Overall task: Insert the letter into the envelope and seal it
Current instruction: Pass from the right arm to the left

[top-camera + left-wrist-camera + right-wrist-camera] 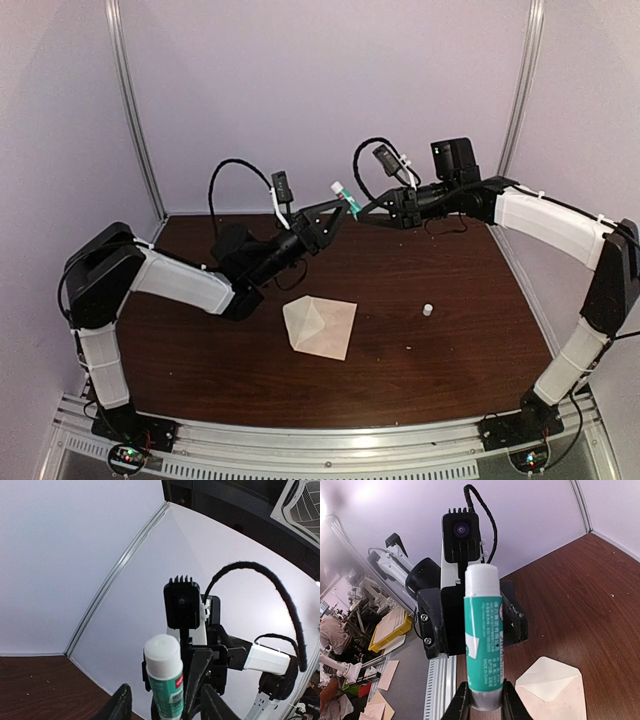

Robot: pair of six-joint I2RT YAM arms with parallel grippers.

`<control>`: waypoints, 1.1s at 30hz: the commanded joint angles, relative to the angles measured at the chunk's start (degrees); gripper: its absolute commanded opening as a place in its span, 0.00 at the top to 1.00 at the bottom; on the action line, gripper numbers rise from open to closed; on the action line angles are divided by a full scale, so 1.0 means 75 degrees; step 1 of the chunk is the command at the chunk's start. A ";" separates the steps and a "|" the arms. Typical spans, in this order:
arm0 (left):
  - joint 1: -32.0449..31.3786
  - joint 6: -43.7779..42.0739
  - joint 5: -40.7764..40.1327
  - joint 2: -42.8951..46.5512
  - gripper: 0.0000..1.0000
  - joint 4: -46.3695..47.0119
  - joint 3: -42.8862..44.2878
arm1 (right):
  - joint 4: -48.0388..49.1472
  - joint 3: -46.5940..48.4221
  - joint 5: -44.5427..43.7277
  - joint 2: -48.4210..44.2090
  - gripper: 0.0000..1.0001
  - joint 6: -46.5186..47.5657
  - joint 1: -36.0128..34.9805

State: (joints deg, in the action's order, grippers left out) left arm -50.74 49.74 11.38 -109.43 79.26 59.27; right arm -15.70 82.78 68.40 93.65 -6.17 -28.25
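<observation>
The envelope (pixel 320 326) is matt cream paper, the table (pixel 450 370) dark polished wood, the glue stick (pixel 483 645) smooth glossy plastic.

A dark brown wooden counter (pixel 200 370) is seen. The envelope (pixel 322 326) is laid flat on it near the middle, with its pointed flap opened out. A small white cap (pixel 427 310) is set on the wood to the right, well apart from the envelope.
</observation>
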 commanded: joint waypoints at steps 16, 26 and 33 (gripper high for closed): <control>-0.0031 0.0391 0.0470 -0.0598 0.66 0.0777 0.0844 | 0.0639 -0.0177 0.0355 0.0037 0.82 -0.0369 0.0017; -0.0008 0.0466 0.0564 -0.0716 0.73 0.0787 0.1009 | 0.0688 -0.0203 0.0396 0.0083 0.82 -0.0375 0.0006; 0.0027 0.0587 0.0555 -0.0805 0.76 0.0868 0.1107 | 0.0709 -0.0257 0.0414 0.0063 0.82 -0.0361 -0.0006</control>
State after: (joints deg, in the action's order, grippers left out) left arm -50.72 53.34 14.61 -114.69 82.61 66.00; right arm -12.01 81.62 70.39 93.89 -8.99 -28.25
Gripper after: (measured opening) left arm 0.256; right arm 0.186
